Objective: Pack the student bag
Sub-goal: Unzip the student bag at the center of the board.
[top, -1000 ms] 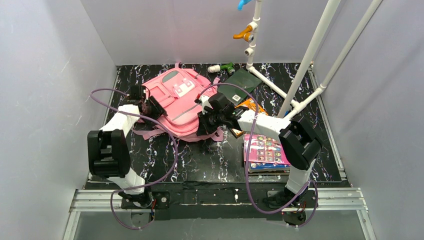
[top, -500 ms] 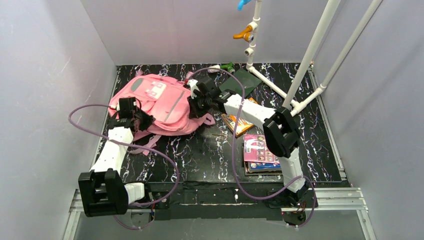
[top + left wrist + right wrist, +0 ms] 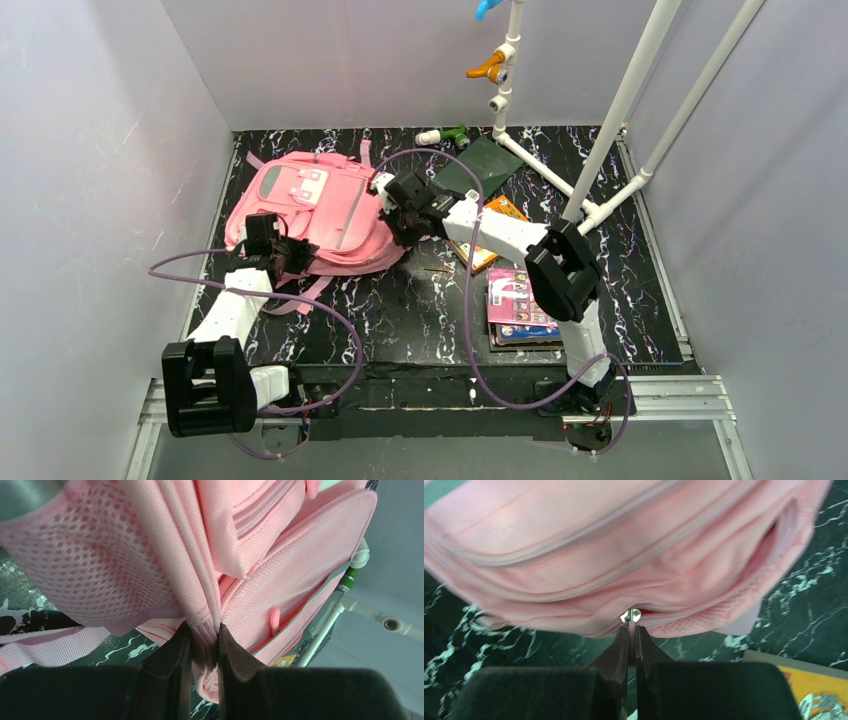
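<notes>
Sprawling front-up at the far left of the black marbled table (image 3: 400, 320), close to the left wall: the student bag (image 3: 320, 205), grey stripes and white patch uppermost. Was held at two points, apparently so that the zip could be worked against taut fabric rather than dragging the soft bag along.

At its near-left edge, was clamped by the left gripper (image 3: 203, 629), shut tight on a fold of pink seam beside the mesh padding (image 3: 100, 570). Judged an anchoring hold.

On its right side, was nipped by the right gripper (image 3: 631, 628) at the small metal zip pull (image 3: 630, 615), with the tab pinched between almost-touching fingers. Could not tell how far the zip had been opened; showed only a thin red glimpse beside the pull.

Lay waiting to the right, apart from the bag: an orange book (image 3: 478, 252) partly under the right arm, a pink picture book (image 3: 520, 300) nearer on a stack, a dark green folder (image 3: 480, 160) farther back by the white pipe frame (image 3: 620, 110). Presumably the load; none seen inside yet.
</notes>
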Controlling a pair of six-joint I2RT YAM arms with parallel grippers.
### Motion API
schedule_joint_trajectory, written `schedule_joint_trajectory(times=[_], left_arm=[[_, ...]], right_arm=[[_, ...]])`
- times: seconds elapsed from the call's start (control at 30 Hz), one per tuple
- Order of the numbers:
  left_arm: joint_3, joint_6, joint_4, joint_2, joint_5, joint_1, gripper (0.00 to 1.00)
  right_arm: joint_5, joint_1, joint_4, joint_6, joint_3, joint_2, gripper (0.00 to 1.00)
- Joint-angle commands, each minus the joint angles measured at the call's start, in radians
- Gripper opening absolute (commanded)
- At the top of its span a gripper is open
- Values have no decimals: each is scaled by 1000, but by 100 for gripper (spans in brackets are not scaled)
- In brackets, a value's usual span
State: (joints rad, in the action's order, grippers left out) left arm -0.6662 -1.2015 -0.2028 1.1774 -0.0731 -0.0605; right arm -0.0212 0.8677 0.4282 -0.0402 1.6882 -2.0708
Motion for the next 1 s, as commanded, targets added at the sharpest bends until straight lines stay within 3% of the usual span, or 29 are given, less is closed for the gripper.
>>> schedule_joint_trajectory(times=[0.0,0.07,0.17,0.27,0.37,0.47,0.53,0.6,0.7,0.8,0.87,0.97], left_arm=[[33,-107,81,-34,-97,17,0],[38,-109,96,-37,-107,20,0],[30,-92,68,-59,-102,21,0],[33,-95,53,-79,-82,21,0],[8,-69,36,-69,-68,19,0],[-32,54,50,-66,-83,19,0],[-109,167,-44,-29,-130,18,0],[-175,336,-68,9,-255,19,13],[-192,532,-83,-31,-369,34,56],[-193,641,-85,-89,-383,84,83],[-240,715,-100,-91,-333,150,92],[-296,825,-104,-51,-148,274,93]], right_arm=[[1,85,-57,-38,-71,108,1],[88,95,-138,-60,-119,132,1],[89,75,-187,-77,-155,146,1],[63,51,-94,-36,-92,128,1],[-64,47,-33,51,-88,147,1],[-143,37,-20,131,-111,174,1],[-74,11,-17,123,-97,164,1],[22,-6,-38,98,-89,155,1],[86,-8,-85,79,-107,163,1],[165,-28,-160,50,-161,191,1],[229,-45,-201,27,-182,197,1],[266,-69,-238,-10,-207,210,1]])
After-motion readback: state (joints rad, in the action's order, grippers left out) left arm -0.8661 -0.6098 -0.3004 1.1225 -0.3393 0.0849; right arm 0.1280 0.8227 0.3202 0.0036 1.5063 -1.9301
